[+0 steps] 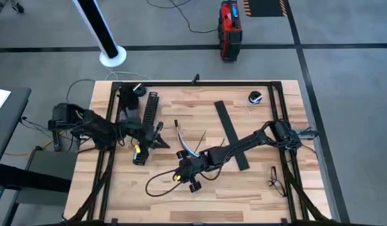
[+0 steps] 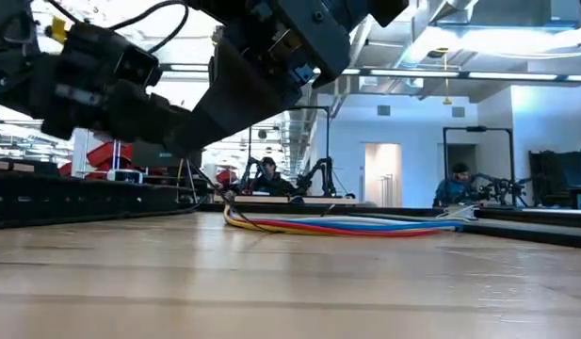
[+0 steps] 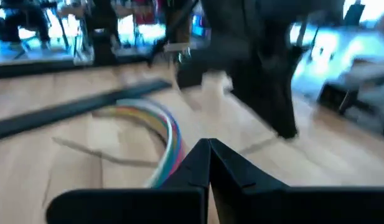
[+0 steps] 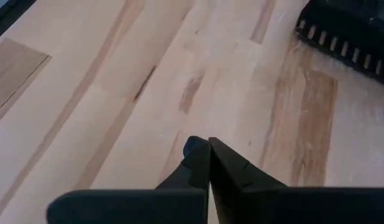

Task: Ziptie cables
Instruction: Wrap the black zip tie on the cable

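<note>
The cables lie between the left end effector and right end effector, both pressed together.

Rainbow-striped cables, pale wooden table

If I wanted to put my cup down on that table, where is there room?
Bare wood lies along the front edge of the table and between the flat black strip and the comb-slotted channel. It is crowded mid-table around the cables, where both grippers meet.
</note>
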Controlling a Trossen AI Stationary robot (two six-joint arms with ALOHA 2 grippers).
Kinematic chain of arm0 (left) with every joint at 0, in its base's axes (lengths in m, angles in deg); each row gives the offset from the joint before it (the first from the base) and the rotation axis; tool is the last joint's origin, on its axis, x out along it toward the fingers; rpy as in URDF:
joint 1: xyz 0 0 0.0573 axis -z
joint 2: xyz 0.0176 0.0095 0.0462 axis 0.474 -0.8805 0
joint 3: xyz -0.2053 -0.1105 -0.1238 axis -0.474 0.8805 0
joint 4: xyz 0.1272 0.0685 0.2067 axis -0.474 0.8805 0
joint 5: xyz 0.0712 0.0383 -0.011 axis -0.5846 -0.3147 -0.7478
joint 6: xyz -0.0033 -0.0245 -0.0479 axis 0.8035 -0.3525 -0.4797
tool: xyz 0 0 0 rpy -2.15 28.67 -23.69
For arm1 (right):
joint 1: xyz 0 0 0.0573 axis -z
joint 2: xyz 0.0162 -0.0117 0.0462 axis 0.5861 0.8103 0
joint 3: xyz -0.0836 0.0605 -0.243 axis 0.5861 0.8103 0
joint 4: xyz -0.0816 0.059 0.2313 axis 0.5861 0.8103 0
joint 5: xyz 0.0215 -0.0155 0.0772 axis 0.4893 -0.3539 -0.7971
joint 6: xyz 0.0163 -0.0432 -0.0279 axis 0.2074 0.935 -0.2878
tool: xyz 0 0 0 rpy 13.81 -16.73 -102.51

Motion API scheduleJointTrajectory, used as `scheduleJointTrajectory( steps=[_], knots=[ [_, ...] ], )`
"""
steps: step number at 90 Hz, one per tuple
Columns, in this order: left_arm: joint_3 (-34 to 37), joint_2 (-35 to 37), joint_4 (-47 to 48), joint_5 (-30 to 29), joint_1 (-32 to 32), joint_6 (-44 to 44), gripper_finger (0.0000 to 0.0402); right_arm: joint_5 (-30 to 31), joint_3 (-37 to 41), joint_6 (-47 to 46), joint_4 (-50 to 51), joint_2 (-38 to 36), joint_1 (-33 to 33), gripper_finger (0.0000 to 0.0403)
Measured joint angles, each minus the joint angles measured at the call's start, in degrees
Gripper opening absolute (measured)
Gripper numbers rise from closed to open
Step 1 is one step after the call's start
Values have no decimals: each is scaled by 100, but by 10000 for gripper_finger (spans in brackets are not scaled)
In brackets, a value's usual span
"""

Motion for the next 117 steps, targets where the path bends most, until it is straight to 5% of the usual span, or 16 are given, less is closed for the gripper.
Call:
scheduleJointTrajectory(
  steps=[12, 47, 76, 117],
  knots=[
    [-6, 0, 118, -689, 518, 591, 0, -1, 1, 0, 4, 0, 0, 0],
    [-724, -912, 761, -1088, 1085, 1870, 1, -1, 2, 0, 9, 0, -2, 0],
    [-1503, -2308, 463, -922, 1351, 2029, 72, -1, 2, 0, 64, 0, -11, 0],
    [-1955, -2428, 425, -1224, 1603, 1784, 111, 4, 2, 2, 99, 0, -28, 0]
  ],
)
